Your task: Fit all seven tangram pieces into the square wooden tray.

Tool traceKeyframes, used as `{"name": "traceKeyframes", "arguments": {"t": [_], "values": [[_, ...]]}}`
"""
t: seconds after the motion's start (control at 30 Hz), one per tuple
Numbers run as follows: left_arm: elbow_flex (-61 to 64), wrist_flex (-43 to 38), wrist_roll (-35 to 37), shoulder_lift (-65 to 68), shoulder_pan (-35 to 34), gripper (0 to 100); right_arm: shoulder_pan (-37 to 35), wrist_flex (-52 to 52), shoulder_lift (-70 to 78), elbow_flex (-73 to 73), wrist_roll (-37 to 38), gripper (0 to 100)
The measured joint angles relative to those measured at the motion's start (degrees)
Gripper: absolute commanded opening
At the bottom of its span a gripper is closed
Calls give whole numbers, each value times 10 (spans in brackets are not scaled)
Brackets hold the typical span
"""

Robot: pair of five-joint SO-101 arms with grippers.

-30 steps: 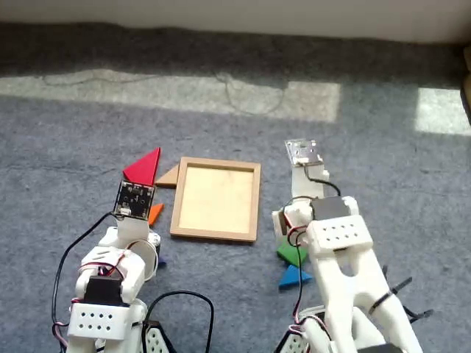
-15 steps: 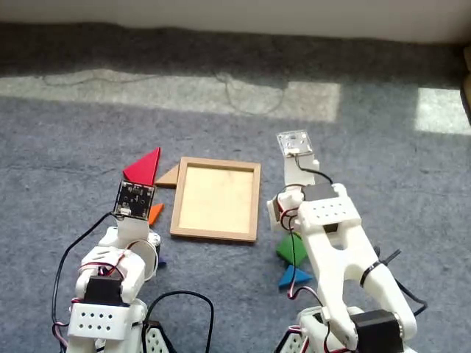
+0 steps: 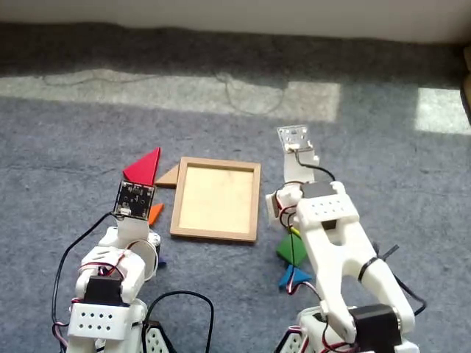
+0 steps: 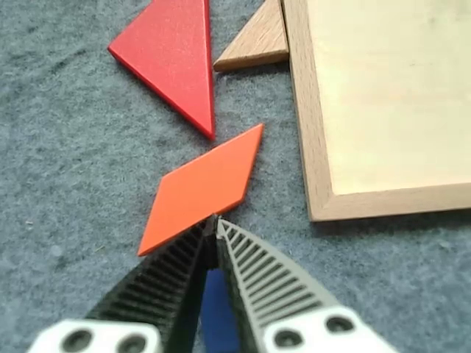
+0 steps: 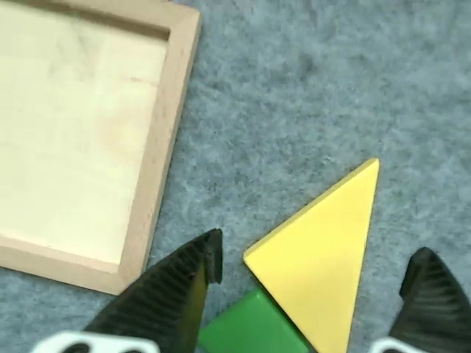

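Note:
The square wooden tray (image 3: pixel 255 200) lies bare between the two arms. By its left side lie a red triangle (image 3: pixel 143 168), a wooden triangle (image 3: pixel 169 176) and an orange parallelogram (image 4: pixel 202 187). My left gripper (image 4: pixel 215 224) is shut, its tips touching the parallelogram's near edge, and a blue piece (image 4: pixel 216 312) shows under the fingers. My right gripper (image 5: pixel 318 248) is open, low over a yellow triangle (image 5: pixel 324 250), one finger on each side. A green piece (image 5: pixel 250 331) touches the yellow one. In the high view a green piece (image 3: pixel 292 248) and a blue triangle (image 3: pixel 294 277) lie by the right arm (image 3: pixel 331 228).
Grey carpet covers the whole floor. A thin cable (image 3: pixel 243 95) lies beyond the tray, near sunlit patches. The left arm (image 3: pixel 118 257) stands close to the tray's left edge. The tray rim (image 5: pixel 158 184) is a short way from the yellow triangle.
The right arm has stretched forward and slightly left, toward the tray's right side. The left arm and all pieces have kept still.

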Motion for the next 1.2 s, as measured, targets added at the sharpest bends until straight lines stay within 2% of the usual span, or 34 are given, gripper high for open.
{"name": "traceKeyframes", "arguments": {"t": [0.23, 0.7, 0.9, 1.2], "values": [[0, 0, 0, 0, 0, 7, 0, -3, 84, -3, -2, 368], [0, 0, 0, 0, 0, 7, 20, -4, 89, -12, -2, 365], [0, 0, 0, 0, 0, 7, 20, -4, 89, -12, -2, 230], [0, 0, 0, 0, 0, 7, 23, -4, 89, -13, -2, 225]]}}
